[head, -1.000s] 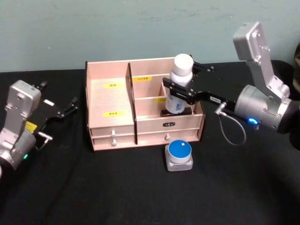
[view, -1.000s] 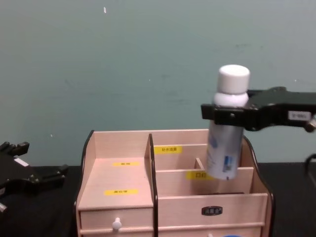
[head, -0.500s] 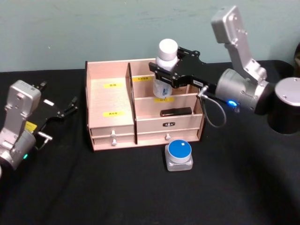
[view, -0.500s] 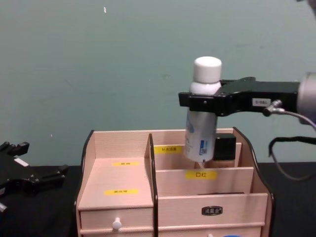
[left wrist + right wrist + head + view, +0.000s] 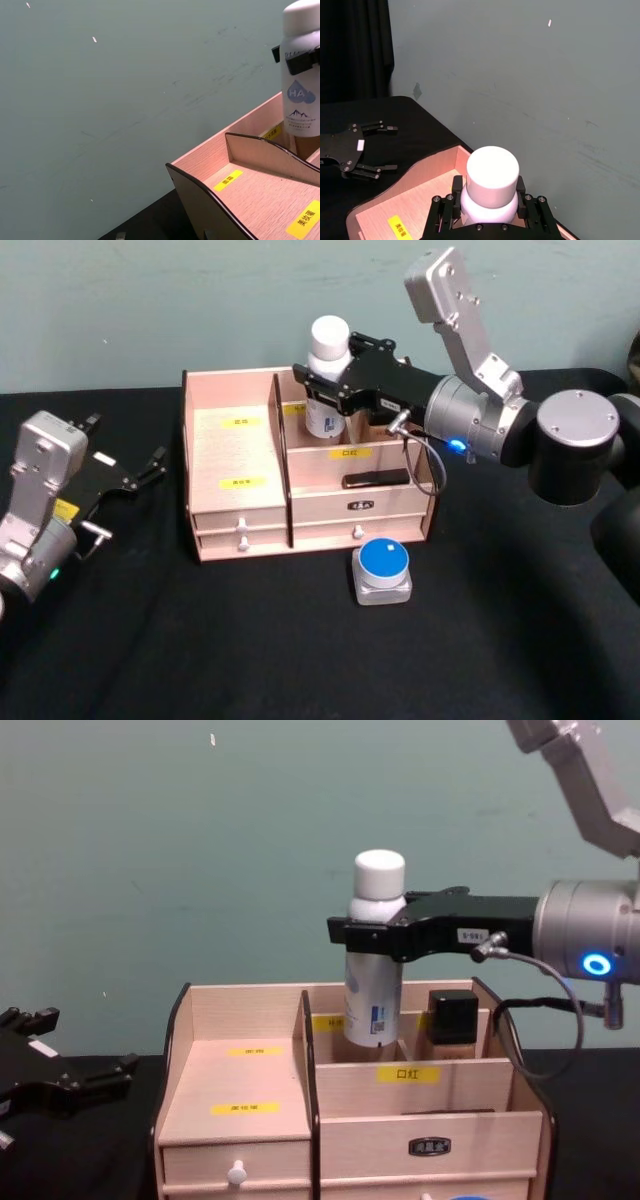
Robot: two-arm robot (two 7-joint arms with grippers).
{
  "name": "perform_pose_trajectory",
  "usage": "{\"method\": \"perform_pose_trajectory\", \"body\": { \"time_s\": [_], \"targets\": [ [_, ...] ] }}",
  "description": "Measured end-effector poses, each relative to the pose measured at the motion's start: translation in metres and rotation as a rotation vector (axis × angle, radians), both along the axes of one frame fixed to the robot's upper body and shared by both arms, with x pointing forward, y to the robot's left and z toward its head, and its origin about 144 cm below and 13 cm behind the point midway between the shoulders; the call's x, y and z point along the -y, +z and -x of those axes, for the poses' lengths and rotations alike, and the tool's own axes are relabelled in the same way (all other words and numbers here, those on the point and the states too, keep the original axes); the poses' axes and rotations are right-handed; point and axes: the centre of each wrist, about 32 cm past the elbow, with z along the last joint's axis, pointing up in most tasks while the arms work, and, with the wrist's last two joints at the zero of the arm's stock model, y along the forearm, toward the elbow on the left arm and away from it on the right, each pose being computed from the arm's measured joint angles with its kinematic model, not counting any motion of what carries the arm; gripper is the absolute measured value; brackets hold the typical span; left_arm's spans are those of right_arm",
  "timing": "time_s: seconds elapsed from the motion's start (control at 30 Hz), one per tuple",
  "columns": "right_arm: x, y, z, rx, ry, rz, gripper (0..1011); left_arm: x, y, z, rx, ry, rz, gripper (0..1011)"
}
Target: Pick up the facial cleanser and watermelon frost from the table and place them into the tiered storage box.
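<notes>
White bottle: the facial cleanser (image 5: 329,345) hangs upright over the rear compartment just right of the centre divider of the tiered storage box (image 5: 235,455); in the chest view its base sits well below the back wall's rim, not yet resting inside.
Right pincer: the right pincer (image 5: 322,392) is pinching the cleanser just below the cap, its arm reaching in from the right.
Left pincer: the left pincer (image 5: 385,148) is parked above the tabletop (image 5: 250,640) left of the box, fingers spread, holding nothing.
Watermelon frost: judged to be the small blue-lidded jar (image 5: 383,570), standing on the tabletop just in front of the box.
Step in hand: placing the first item, roughly halfway through the task.
Next move: probably a straight descent until the base settles, then letting go (the slot looks narrow, so any tilt could catch the divider); the jar comes after.
Counts: one cleanser, one jar, one box, two pincers.
Already in the box: one dark-capped bottle (image 5: 452,1017) in the neighbouring rear slot and one flat dark item (image 5: 375,478) on the middle tier.
Drawer knobs: three white ones in the head view.
</notes>
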Motion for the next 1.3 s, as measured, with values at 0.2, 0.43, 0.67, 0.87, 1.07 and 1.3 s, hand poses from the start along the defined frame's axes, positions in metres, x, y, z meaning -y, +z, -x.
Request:
{"method": "perform_pose_trajectory", "body": {
  "time_s": [0.2,0.43,0.67,0.87,1.07,1.3],
  "targets": [
    [-0.003,-0.003,-0.006,-0.002,-0.001,0.002,603,0.0,0.0,0.0,0.0,0.0,0.0,1010],
    [-0.003,-0.008,-0.01,-0.006,-0.007,-0.001,603,0.0,0.0,0.0,0.0,0.0,0.0,1010],
    [-0.002,-0.012,-0.011,-0.014,-0.009,-0.005,603,0.0,0.0,0.0,0.0,0.0,0.0,1010],
    [-0.001,-0.017,-0.012,-0.031,-0.009,-0.005,602,0.0,0.0,0.0,0.0,0.0,0.0,1010],
    [-0.002,-0.024,-0.012,-0.055,-0.011,0.003,602,0.0,0.0,0.0,0.0,0.0,0.0,1010],
    [-0.003,-0.034,-0.014,-0.078,-0.016,0.013,603,0.0,0.0,0.0,0.0,0.0,0.0,1010]
  ]
}}
